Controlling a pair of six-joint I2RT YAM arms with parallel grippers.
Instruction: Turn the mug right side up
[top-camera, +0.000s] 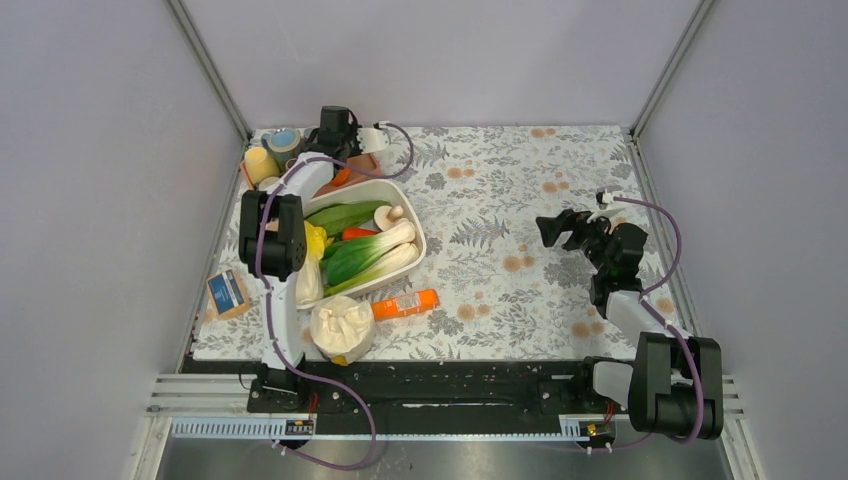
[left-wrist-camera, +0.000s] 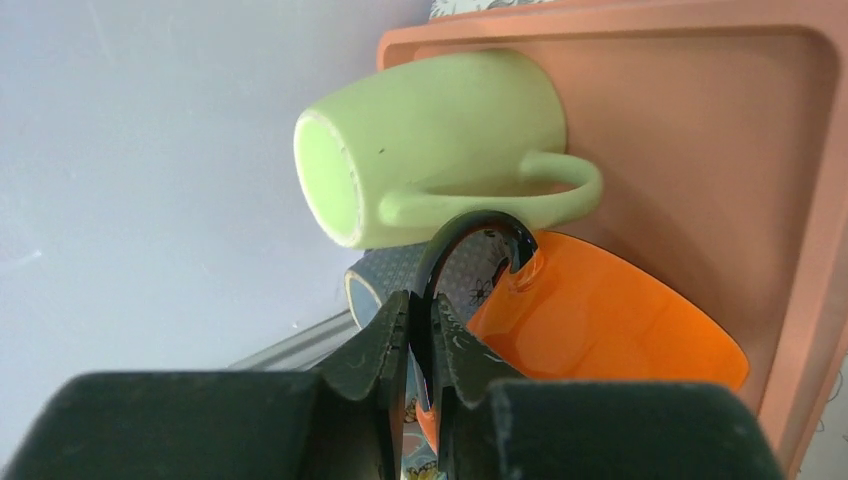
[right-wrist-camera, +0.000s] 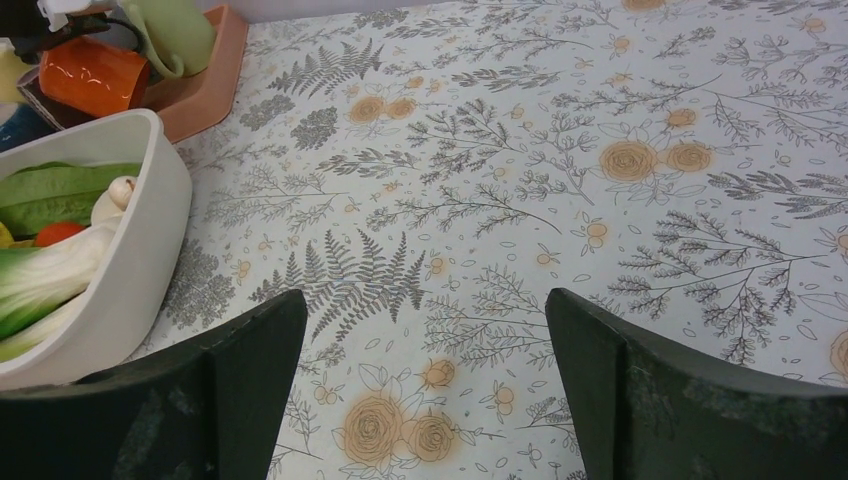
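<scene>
Mug (left-wrist-camera: 392, 272) under work: orange body with a black handle (left-wrist-camera: 470, 232). I saw it in the lower centre of the left wrist frame, below a green mug (left-wrist-camera: 450, 130) and in front of a dark mug with a small flower print. The green mug rested against an orange tray (left-wrist-camera: 730, 150) that filled the right side of that frame. Left gripper (left-wrist-camera: 420, 312) was clamped on the black handle, fingers nearly together with only the thin loop between them. Part of the orange mug was hidden behind the fingers, and I could not tell which end was up.

From the overhead camera the left arm reached to the upper left of the frame, with the tray and mugs mostly beneath it. A white bowl (top-camera: 385, 183) of vegetables sat just below that spot.

Right gripper (right-wrist-camera: 425, 300) hung at the right of the overhead frame, well apart from the mugs. Its fingers stood wide apart with nothing between them, only the flowered tablecloth (right-wrist-camera: 620, 150) below. Its wrist camera caught the orange and green mugs at the tray in its upper left corner.
</scene>
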